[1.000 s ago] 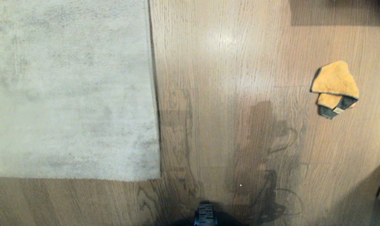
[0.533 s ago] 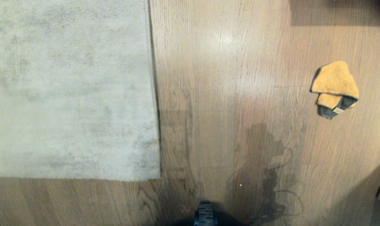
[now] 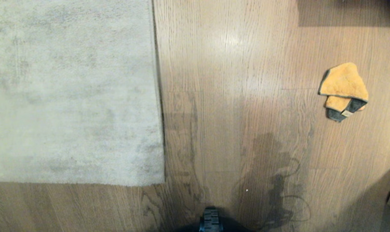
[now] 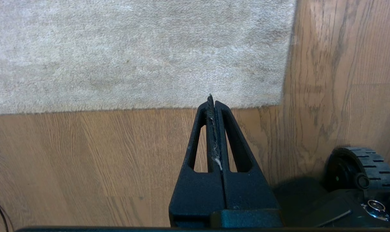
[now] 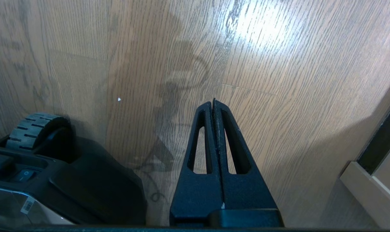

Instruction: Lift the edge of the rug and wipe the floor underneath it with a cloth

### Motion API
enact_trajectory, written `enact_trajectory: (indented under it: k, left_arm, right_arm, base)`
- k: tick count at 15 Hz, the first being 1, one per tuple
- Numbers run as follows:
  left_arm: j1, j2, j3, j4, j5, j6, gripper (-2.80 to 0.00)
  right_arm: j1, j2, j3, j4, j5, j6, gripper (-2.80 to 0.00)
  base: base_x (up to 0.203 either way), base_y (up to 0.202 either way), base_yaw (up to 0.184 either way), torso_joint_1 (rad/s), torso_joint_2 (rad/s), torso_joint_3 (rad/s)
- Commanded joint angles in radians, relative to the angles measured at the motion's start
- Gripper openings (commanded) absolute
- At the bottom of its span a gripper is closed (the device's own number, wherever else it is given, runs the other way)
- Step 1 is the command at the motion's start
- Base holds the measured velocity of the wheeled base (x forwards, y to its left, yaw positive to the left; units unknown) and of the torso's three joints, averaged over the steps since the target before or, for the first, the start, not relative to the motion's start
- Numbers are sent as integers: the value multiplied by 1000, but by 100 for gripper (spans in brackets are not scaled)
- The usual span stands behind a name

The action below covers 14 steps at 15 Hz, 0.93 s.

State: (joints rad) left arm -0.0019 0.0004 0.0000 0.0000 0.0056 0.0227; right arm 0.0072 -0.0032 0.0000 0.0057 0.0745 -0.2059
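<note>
Head view, rug edge (image 3: 159, 96): a mottled grey-beige rug is lying flat on the robot's left, its straight border running away from the robot and meeting a square corner near the base.
Head view, floor (image 3: 233, 80): light brown wood planks are showing a soft sheen and an arm's shadow falling near the middle.
Head view, cloth (image 3: 343, 91): a small orange-yellow fluffy cloth with a dark grey edge is lying folded on bare planks at the robot's right, well apart from the rug.
Head view, wheel (image 3: 211, 220): a black ridged wheel is peeking in at the near edge.
Left wrist view, left hand (image 4: 212, 103): its black fingers are pressing together, holding nothing, hanging over the planks just beside the rug corner.
Right wrist view, right hand (image 5: 213, 104): its fingers are likewise pressing together and gripping nothing, hanging over bare planks; the cloth is not showing here.
Right wrist view, base (image 5: 69, 180): the black base is sitting beside that hand.
</note>
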Motion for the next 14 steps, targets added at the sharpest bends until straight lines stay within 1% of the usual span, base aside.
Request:
enact_trajectory:
  k: [1, 4, 14]
  left_arm:
    - [0, 0, 0, 0, 1, 0, -280]
    - [0, 0, 0, 0, 1, 0, -280]
    - [-1, 0, 0, 0, 1, 0, -280]
  right_arm:
    - [0, 3, 0, 1, -1, 17, -280]
    - [0, 3, 0, 2, -1, 81, -280]
    - [0, 3, 0, 2, -1, 83, -280]
  base:
    - [0, 0, 0, 0, 0, 0]
    - [0, 0, 0, 0, 0, 0]
    - [0, 0, 0, 0, 0, 0]
